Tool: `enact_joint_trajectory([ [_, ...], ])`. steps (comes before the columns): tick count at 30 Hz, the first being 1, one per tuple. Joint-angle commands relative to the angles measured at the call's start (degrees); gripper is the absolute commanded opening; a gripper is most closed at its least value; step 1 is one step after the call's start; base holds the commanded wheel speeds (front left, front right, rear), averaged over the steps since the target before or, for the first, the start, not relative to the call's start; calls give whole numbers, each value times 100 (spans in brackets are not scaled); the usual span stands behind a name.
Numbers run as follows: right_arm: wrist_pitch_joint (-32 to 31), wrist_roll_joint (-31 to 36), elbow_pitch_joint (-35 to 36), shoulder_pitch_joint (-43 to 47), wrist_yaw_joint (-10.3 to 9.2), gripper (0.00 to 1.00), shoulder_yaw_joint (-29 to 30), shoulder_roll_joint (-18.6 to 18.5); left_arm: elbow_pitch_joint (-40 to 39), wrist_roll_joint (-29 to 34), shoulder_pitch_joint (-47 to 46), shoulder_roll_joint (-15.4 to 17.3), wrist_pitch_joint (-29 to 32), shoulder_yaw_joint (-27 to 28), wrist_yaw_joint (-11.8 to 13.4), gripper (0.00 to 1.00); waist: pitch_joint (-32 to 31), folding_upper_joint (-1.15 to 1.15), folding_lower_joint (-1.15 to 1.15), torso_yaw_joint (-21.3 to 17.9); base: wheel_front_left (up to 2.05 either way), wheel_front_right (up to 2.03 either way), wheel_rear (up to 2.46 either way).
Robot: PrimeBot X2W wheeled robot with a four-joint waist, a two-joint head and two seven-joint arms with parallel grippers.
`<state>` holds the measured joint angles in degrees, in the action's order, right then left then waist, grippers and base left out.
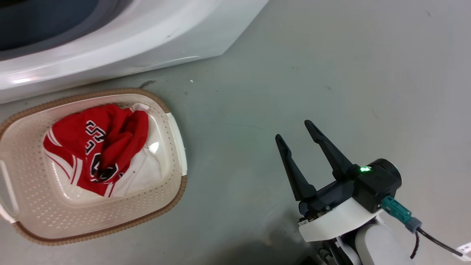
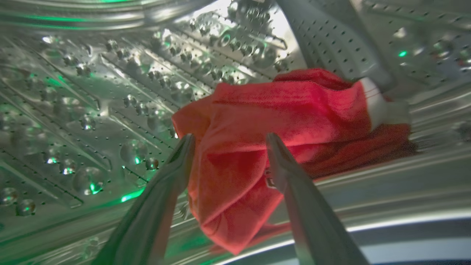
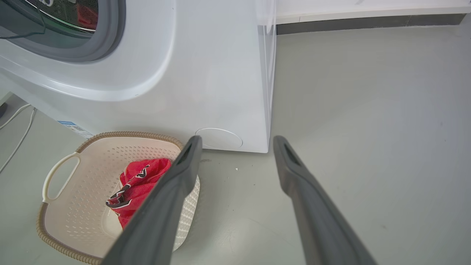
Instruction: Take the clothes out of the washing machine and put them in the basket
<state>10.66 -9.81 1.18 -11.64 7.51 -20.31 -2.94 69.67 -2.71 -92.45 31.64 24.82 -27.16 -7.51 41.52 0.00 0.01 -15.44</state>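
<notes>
L gripper [image 2: 230, 137] sitting inside washing machine [image 1: 110, 48] drum [image 2: 92, 110], jaws apart, straddling red garment [image 2: 279, 106] lying on drum wall; contact unclear. R gripper [image 1: 293, 129] hovering over floor [image 1: 331, 73], jaws apart, empty. Red jersey [image 1: 110, 147] w/ white fabric [image 1: 143, 173] lying in basket [image 1: 36, 206], just beside machine front.

Reads to me as a laundry corner, home or test room I cannot tell: white front-loading washing machine [image 3: 217, 73] on bare grey floor [image 3: 368, 129], perforated laundry basket [image 3: 88, 162] before it, dark skirting strip [image 3: 368, 21], white cables [image 3: 22, 130] alongside.
</notes>
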Motion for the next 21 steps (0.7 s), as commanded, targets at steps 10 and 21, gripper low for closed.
enact_joint_trajectory([
  [10, 140, -121, -47, -81, -4, 100, -131, 12, -161, -766, -56, 624, 1159, -472, 4, 100, 352, 0, -1, -286, 0, 0, 0],
  [21, 147, -164, -65, -165, -4, 100, -125, 12, -956, -912, 158, 905, 891, -463, 254, 0, 346, 0, -1, -279, 0, 0, 0],
])
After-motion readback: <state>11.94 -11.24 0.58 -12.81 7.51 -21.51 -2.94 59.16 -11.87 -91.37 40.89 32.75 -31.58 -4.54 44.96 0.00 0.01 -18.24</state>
